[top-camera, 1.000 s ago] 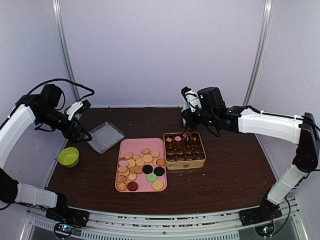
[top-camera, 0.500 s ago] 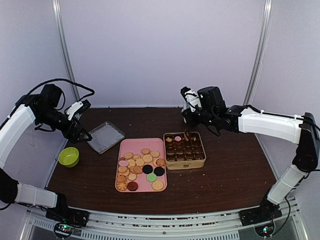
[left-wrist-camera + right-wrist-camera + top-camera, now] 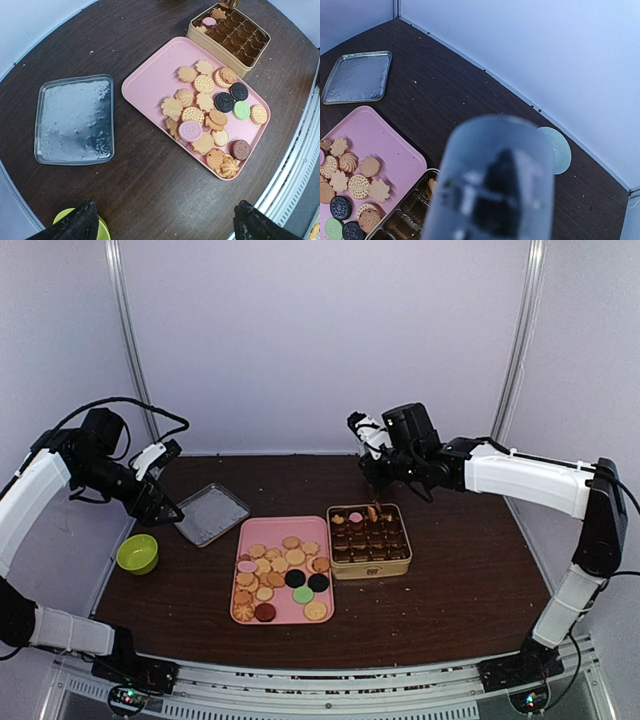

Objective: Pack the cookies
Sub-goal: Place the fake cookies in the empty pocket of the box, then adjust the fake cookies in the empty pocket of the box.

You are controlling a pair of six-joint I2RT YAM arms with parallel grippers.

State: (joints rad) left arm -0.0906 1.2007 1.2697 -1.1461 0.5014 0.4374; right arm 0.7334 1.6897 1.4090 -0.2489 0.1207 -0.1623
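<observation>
Many cookies [image 3: 280,575], mostly tan with a few pink, green, black and dark red, lie on the pink tray [image 3: 262,530]; they also show in the left wrist view [image 3: 210,115]. The gold tin [image 3: 370,562] stands right of the tray, with a few cookies [image 3: 355,517] in its back row. My right gripper [image 3: 372,478] hangs above and behind the tin's back edge. In the right wrist view a blurred translucent cylinder [image 3: 495,185] hides its fingers. My left gripper [image 3: 165,510] is open and empty, high over the table's left side [image 3: 165,227].
A silver tray [image 3: 212,513] lies left of the pink tray. A green bowl [image 3: 137,553] sits near the left edge. A pale round disc [image 3: 559,150] lies by the back wall behind the tin. The walls close in at the back and sides.
My right gripper has stayed at the same height near the tin's back row and shifted only slightly. A tan cookie stays in that row. The left arm has not moved.
</observation>
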